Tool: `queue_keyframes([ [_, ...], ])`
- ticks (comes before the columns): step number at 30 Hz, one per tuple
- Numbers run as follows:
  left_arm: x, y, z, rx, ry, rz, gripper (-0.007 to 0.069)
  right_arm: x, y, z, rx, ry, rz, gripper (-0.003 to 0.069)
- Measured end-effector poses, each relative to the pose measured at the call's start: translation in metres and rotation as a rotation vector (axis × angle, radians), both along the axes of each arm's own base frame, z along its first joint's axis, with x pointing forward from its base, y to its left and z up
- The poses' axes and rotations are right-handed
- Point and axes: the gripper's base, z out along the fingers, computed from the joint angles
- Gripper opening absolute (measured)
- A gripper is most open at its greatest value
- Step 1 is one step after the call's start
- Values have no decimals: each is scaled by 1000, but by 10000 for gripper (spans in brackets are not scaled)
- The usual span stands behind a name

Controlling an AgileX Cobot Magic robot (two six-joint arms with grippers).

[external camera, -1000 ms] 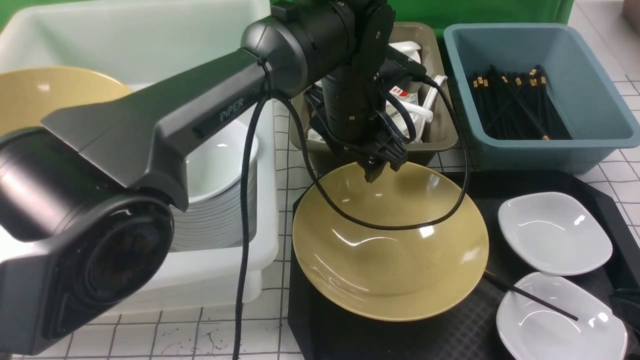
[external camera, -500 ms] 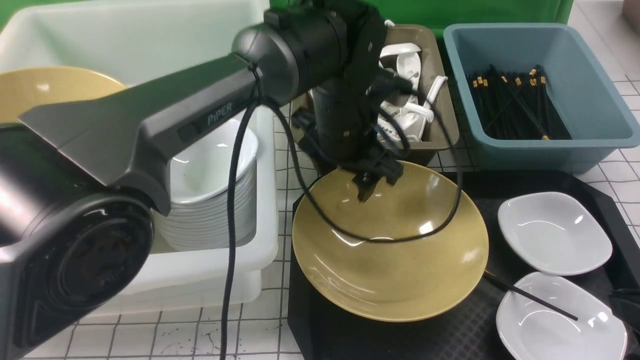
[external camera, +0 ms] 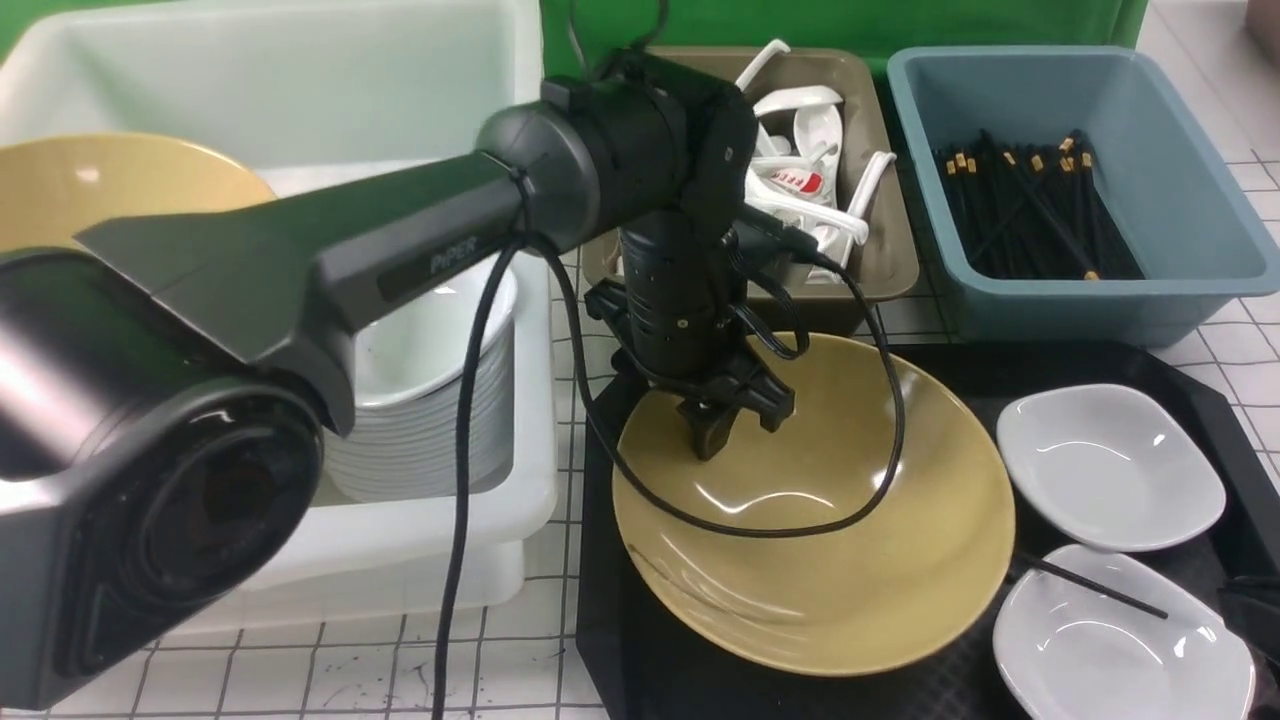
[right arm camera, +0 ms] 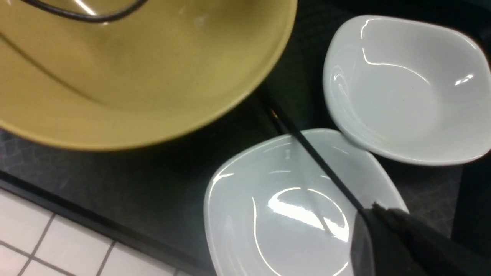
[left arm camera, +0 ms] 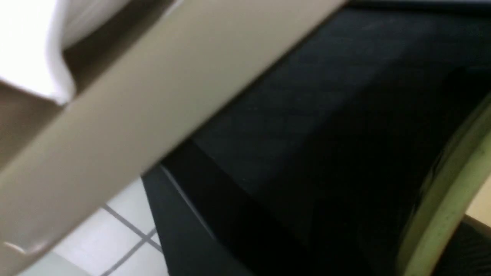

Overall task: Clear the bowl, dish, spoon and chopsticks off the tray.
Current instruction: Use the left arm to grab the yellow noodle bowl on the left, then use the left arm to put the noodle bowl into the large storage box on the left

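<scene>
The left gripper (external camera: 715,435) is clenched on the yellow bowl's (external camera: 830,580) rim above the tray (external camera: 640,690). The right gripper (right arm camera: 379,230) hangs over a white dish (right arm camera: 268,230) on the tray; whether it is released or clenched cannot be told.

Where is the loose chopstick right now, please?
The chopstick lies at the tray's right in the front view, across the nearer white dish, beside the bowl.

Left gripper (external camera: 715,432) was clamped on the bowl (external camera: 830,570) far rim. Inner finger showed, outer one was hidden behind the rim. Left wrist view was blurred throughout, with olive bin (left arm camera: 153,99) and tray (left arm camera: 307,115) mere smears. Right gripper (right arm camera: 391,237) showed one dark finger, cut off at the frame corner, spread unreadable. Chopstick (right arm camera: 314,157) ran under the bowl rim at one end and behind that finger at the other. Near white dish (external camera: 1110,650) was cropped by the bottom edge. Second yellow bowl (external camera: 100,185) sat mostly behind the left arm.
</scene>
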Motion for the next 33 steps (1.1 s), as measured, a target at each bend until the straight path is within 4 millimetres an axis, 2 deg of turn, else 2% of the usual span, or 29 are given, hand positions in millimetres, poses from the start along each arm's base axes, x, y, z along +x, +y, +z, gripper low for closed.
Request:
queue_keyframes([
  [2,-1,0,7,-14,-9,-6,199,0,0,0,1,0,0,50],
  [4,-5,0,19,-46,-19,-12,134,0,0,0,1,1,0,52],
  [6,-11,0,40,-100,-45,-32,52,0,0,0,1,1,0,53],
  [8,-16,4,67,-158,-105,-43,16,0,0,0,0,3,0,55],
  [11,-22,14,105,-264,-183,-43,15,0,0,0,0,3,0,57],
  [14,-29,22,134,-422,-181,-24,12,0,0,0,5,5,-3,60],
  [18,-31,30,149,-492,-188,-16,9,0,1,0,13,7,-5,62],
  [20,-33,47,165,-512,-204,7,9,0,1,0,17,8,-7,66],
  [23,-36,90,188,-484,-265,79,9,-1,1,0,20,13,-9,68],
  [26,-49,167,219,-454,-410,284,8,-1,1,0,24,15,-12,68],
  [27,-52,168,221,-455,-417,284,8,-1,1,0,24,15,-12,68],
  [28,-68,214,237,-452,-520,427,8,-1,1,0,24,13,-12,69],
  [32,-111,302,243,-416,-719,768,8,0,1,1,29,0,-14,71],
  [33,-117,312,241,-411,-737,818,8,0,1,1,30,-1,-14,73],
])
